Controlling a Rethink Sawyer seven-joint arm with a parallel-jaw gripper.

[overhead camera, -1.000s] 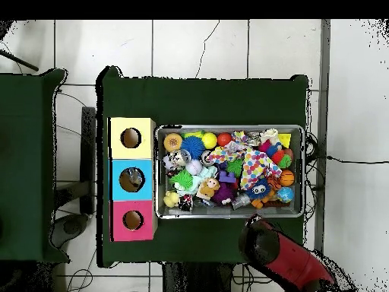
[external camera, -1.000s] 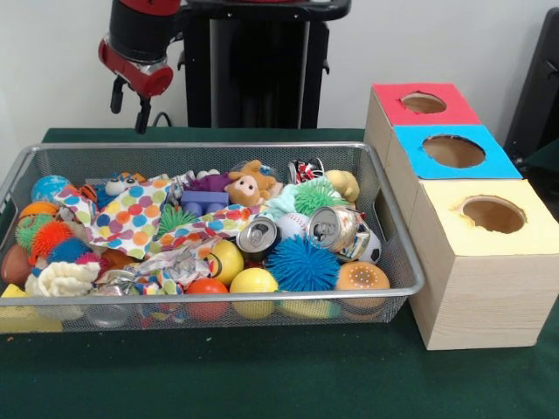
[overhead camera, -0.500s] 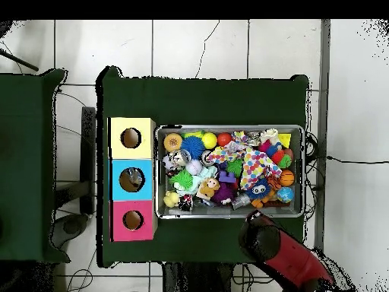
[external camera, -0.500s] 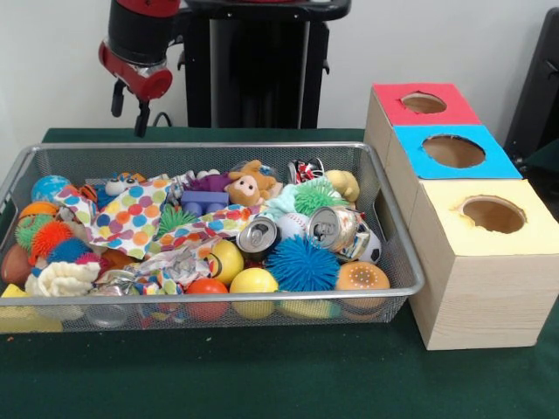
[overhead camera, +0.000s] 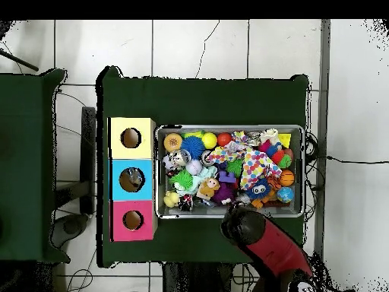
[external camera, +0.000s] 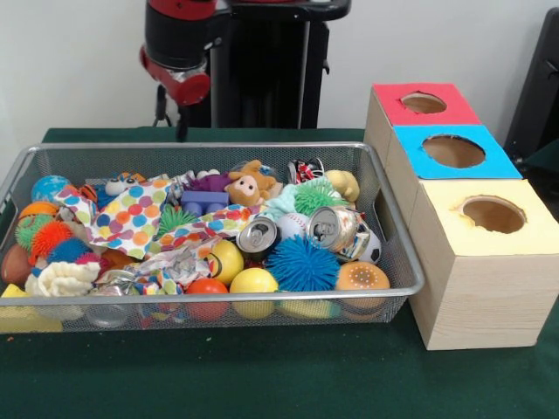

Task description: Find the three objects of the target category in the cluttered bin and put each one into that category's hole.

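The wire mesh bin (external camera: 210,147) stands on the green table, full of mixed things: two crushed cans (external camera: 258,234), a blue spiky ball (external camera: 301,262), yellow balls (external camera: 253,281), a polka-dot cloth (external camera: 135,214), a plush animal (external camera: 253,183) and a purple brick (external camera: 205,201). To its right stand three boxes with round holes: red (external camera: 424,103), blue (external camera: 450,150) and yellow (external camera: 493,218). My gripper (external camera: 172,118) hangs open and empty above the bin's far rim, left of its middle. In the overhead view the arm's head (overhead camera: 243,224) covers the gripper at the bin's (overhead camera: 228,127) bottom rim.
The black pedestal (external camera: 258,70) stands behind the bin. The boxes sit close against the bin's right side. In the overhead view a second green table (overhead camera: 26,163) stands at the left, and cables lie on the tiled floor.
The arm has swung right in the front view, a little way along the bin's far rim. Nothing in the bin has moved.
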